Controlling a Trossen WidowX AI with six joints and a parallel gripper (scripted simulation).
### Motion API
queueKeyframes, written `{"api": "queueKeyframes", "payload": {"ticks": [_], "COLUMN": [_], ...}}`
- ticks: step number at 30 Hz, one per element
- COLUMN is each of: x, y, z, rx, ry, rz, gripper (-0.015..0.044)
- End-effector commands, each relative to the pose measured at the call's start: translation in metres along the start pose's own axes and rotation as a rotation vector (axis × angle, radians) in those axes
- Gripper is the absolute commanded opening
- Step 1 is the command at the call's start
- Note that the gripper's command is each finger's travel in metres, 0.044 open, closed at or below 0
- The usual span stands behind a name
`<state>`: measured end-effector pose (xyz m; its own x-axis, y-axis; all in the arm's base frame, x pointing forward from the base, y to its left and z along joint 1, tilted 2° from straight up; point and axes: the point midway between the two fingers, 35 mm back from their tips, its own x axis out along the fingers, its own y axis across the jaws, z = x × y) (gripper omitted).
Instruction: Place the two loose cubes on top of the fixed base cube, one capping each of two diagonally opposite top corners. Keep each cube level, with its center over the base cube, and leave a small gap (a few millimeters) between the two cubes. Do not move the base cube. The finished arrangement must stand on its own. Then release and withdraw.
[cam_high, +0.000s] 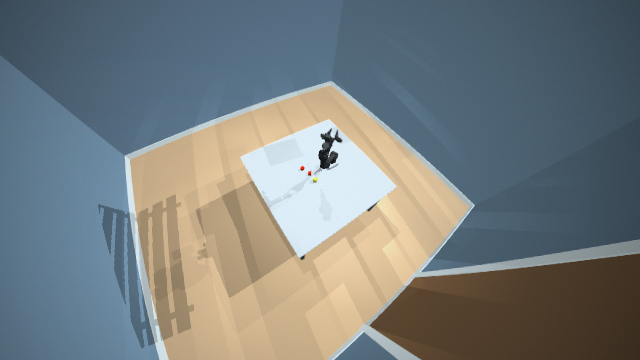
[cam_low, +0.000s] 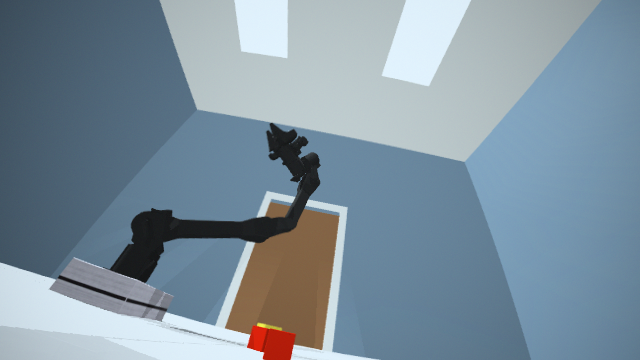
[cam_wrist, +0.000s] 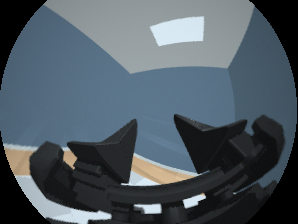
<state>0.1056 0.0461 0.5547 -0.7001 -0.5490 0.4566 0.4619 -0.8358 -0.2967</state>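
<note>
Currently, top view, cubes: two red cubes (cam_high: 302, 168) (cam_low: 279, 345) and a yellow cube (cam_high: 315, 180) (cam_low: 270, 326) sit on the table (cam_high: 345, 200) (cam_low: 30, 305), mid-frame, in a slanting row, apart, unstacked.
Top view, arm: the arm (cam_high: 327, 150) (cam_low: 210, 229) lies up and right of the row, gripper end farthest from it.
Exterior view, gripper: the gripper (cam_low: 269, 128) (cam_wrist: 154, 119) is high at upper centre, pointing up and left; the cubes are far below, at the bottom edge.
Wrist view, jaws: spread partway, nothing between; no cube shows.
Coming move, judged: swing round and tip downward toward a red cube; which cube is the base, I cannot tell.
</note>
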Motion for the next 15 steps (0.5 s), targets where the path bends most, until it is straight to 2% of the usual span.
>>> {"api": "queueKeyframes", "payload": {"ticks": [1, 15], "x": [0.036, 0.123], "y": [-0.008, 0.026], "z": [-0.021, -0.075], "rx": [0.023, 0.034], "ry": [0.059, 0.177], "rz": [0.138, 0.581], "gripper": [0.0265, 0.0265]}}
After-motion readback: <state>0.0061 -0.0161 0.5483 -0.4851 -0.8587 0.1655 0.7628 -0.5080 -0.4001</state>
